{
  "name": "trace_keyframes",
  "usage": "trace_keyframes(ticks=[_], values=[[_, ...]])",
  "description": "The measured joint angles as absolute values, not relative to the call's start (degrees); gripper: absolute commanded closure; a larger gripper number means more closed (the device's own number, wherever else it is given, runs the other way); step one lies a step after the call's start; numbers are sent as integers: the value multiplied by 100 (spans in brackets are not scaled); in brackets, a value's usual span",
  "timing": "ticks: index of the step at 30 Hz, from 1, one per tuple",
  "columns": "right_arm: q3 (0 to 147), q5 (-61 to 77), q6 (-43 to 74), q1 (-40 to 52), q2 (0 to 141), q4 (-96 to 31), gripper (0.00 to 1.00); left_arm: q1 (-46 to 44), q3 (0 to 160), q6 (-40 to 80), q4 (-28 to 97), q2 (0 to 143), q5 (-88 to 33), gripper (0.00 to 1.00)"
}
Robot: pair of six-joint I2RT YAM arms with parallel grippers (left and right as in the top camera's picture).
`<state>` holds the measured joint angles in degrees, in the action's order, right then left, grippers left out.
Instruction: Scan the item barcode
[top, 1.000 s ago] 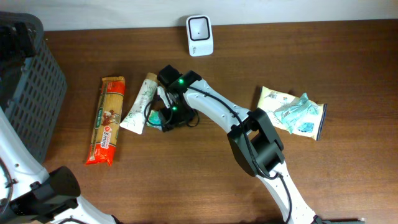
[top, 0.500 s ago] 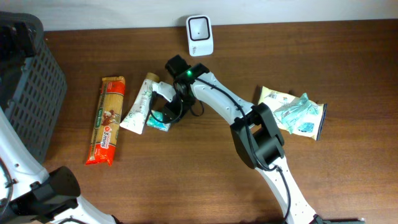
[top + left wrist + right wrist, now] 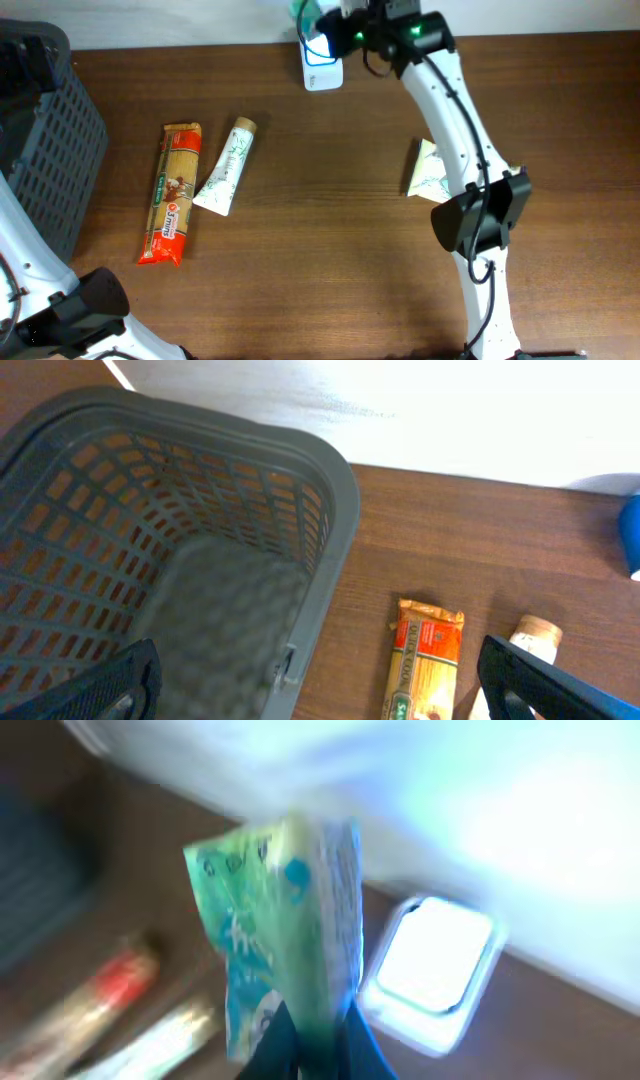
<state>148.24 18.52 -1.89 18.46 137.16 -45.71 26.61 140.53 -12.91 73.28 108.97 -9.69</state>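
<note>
My right gripper [image 3: 308,1042] is shut on a teal and green packet [image 3: 280,915], which stands upright between its fingers; the view is blurred. In the overhead view the right gripper [image 3: 338,24] holds the packet [image 3: 303,12] at the table's far edge, just above the white scanner [image 3: 323,68]. The scanner [image 3: 432,965] shows to the right of the packet, its window lit. My left gripper [image 3: 320,695] is open, with nothing between its fingers, above the basket's right edge.
A grey basket [image 3: 55,140] stands at the far left. A red pasta pack [image 3: 172,193] and a white tube [image 3: 228,165] lie left of centre. A pale packet [image 3: 427,170] lies at the right, partly under the right arm.
My right gripper has shut on the teal packet beside the tube and carried it up and back to the scanner. The left arm has not moved.
</note>
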Motion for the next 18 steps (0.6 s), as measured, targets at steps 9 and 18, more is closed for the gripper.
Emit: trace_keyframes(ticks=[9,18], values=[[14805,-1396,-2766,2154,15231,-2438,96,2661,14053,-1291,7325,10897,-969,1],[14807,-1293,-2969,2176,15231,-2993,96,2661,14053,-1291,7321,10897,-969,1]])
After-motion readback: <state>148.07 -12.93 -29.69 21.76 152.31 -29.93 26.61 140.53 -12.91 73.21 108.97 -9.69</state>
